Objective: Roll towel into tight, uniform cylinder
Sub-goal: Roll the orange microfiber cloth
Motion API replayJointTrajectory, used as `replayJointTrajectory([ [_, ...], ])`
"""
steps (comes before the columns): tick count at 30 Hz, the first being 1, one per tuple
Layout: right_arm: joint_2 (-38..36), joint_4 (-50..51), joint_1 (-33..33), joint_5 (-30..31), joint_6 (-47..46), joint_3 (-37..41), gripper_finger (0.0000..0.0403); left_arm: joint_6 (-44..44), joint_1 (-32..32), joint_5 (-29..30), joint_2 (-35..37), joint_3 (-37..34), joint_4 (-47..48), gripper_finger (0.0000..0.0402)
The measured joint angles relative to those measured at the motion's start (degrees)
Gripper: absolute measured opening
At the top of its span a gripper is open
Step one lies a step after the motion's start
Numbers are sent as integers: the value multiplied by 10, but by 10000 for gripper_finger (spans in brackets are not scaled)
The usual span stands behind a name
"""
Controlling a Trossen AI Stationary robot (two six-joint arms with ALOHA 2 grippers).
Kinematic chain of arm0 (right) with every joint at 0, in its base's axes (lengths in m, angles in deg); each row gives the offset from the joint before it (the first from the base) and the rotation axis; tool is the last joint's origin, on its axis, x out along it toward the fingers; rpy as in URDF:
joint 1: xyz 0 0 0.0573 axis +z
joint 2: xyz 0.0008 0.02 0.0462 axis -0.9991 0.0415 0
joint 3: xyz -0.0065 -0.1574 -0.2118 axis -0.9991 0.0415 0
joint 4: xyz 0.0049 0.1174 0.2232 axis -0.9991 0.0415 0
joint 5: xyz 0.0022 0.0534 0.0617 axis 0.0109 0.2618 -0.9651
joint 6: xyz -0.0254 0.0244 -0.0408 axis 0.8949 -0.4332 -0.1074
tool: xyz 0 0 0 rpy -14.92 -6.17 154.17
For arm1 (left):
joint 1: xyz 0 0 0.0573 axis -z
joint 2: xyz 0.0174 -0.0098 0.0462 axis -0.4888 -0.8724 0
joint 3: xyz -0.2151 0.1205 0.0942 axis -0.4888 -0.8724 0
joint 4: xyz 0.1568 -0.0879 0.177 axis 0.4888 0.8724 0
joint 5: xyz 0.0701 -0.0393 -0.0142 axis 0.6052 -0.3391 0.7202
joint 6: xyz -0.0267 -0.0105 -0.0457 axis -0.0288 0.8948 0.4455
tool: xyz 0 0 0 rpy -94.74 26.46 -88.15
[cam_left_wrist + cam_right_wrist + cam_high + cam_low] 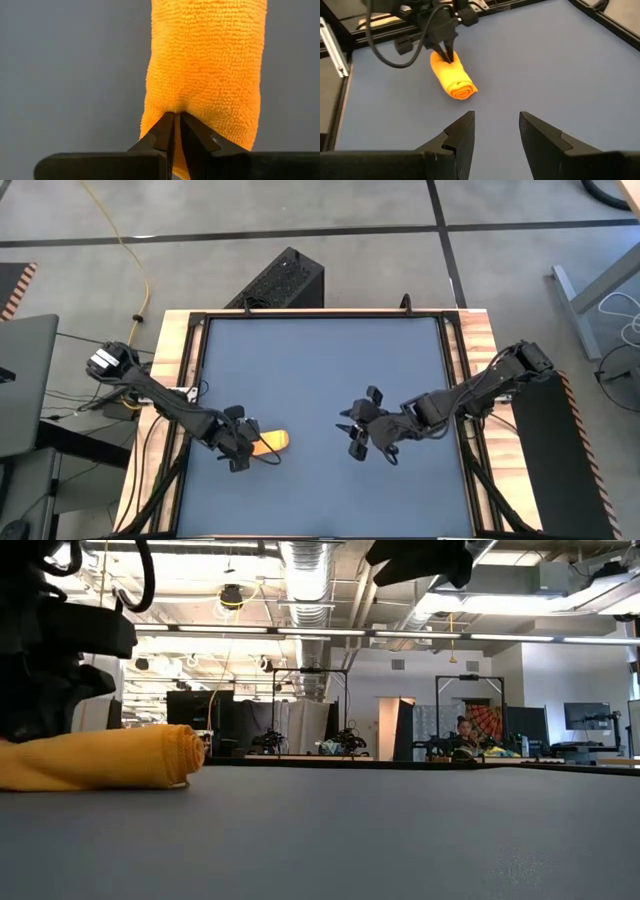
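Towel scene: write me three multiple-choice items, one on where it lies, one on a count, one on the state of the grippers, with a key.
1. Where does the towel lie on the table?
A. on the left arm's side, near the front edge
B. in the far right corner
C. dead centre

2. How many towels are on the table?
A. three
B. one
C. two

3. How do the grippers stand?
A. both open
B. left gripper pinching the towel, right gripper open
C. right gripper holding the towel

Key: 1 A, the high view shows it by the left arm. 2 B, a single yellow roll shows in each view. 3 B, the left wrist view shows the fingertips pressed into cloth; the right gripper's fingers stand apart, off the roll.
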Motion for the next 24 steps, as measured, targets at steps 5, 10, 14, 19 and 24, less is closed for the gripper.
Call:
replayJointTrajectory([
  [5,0,-8,0,-6,-4,0,179,-9,-1,1,24,-1,5,22],
  [10,0,-9,-1,-10,-4,0,179,-11,-8,2,95,-1,20,22],
  [14,0,-21,-1,-11,-2,0,179,-17,-11,12,142,-1,31,22],
  [19,0,-22,-1,-10,-1,0,179,-42,-12,21,155,-1,5,22],
  [24,0,-40,-1,4,16,0,175,-128,-19,53,153,-1,-123,22],
])
